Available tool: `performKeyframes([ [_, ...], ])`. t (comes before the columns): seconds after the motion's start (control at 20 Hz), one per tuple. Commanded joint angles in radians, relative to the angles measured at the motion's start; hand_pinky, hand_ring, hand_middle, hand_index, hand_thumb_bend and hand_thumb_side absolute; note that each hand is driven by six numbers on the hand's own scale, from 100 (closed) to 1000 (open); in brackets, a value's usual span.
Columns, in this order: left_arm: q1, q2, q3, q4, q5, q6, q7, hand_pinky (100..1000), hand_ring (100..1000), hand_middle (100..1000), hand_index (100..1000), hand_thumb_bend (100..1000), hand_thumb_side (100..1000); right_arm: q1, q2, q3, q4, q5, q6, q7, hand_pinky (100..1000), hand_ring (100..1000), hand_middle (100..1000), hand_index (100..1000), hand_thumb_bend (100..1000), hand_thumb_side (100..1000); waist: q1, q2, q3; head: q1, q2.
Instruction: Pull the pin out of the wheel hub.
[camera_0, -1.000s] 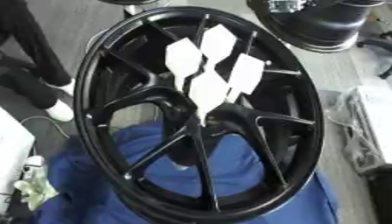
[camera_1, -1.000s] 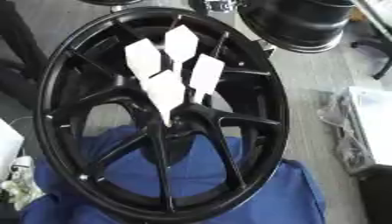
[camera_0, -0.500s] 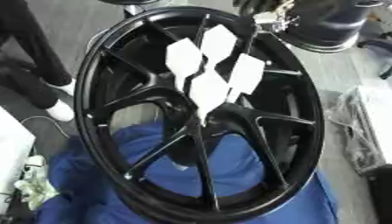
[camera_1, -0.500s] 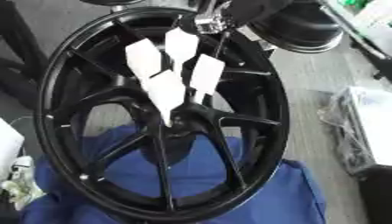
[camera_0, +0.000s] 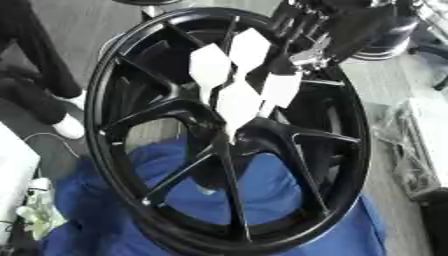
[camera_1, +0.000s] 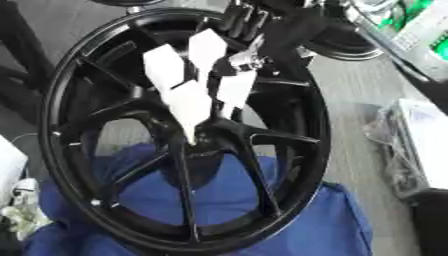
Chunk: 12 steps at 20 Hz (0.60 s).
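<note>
Where one wheel hub (camera_0: 236, 130) stands, four white pins (camera_0: 238, 102)

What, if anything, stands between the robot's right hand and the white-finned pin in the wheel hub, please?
Nothing visible does. The right hand comes in from the upper right, over the wheel's rim, with its fingers just beside the upper fins of the pin.

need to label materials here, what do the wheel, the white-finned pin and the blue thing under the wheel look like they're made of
Wheel: probably metal with a glossy black finish, since light glints off its rim and spokes.
Pin: flat matte white fins, paper or thin plastic; I cannot tell which.
Blue thing: soft cloth, judging by its folds and wrinkles.
</note>
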Motion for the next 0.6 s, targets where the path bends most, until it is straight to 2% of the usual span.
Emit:
performKeyframes([
  [0.05, -0.007, 0.030, 0.001, -0.009, 0.000, -0.002, -0.005, 632, 699, 658, 693, 160, 879, -0.020, -0.036, 0.001, -0.019, 0.027, 0.073, 0.096, 820, 802, 748, 831, 513, 511, 0.007, -0.032, -0.003, 0.001, 0.008],
  [0.25, -0.006, 0.030, -0.002, -0.008, -0.001, 0.000, -0.007, 632, 699, 657, 691, 159, 881, -0.037, -0.030, 0.013, -0.018, 0.059, 0.081, 0.110, 821, 805, 749, 832, 521, 510, 0.007, -0.034, -0.004, 0.001, 0.010],
  [0.45, -0.005, 0.031, -0.002, -0.007, -0.001, 0.000, -0.010, 631, 699, 655, 689, 159, 880, -0.042, -0.029, 0.003, -0.032, 0.089, 0.088, 0.085, 819, 802, 746, 829, 519, 493, 0.007, -0.033, -0.004, 0.003, 0.012],
  [0.6, -0.005, 0.031, -0.003, -0.008, 0.000, 0.000, -0.010, 631, 699, 654, 688, 159, 880, -0.046, -0.027, 0.020, -0.020, 0.103, 0.092, 0.099, 818, 801, 741, 824, 518, 495, 0.007, -0.034, -0.003, 0.001, 0.015],
])
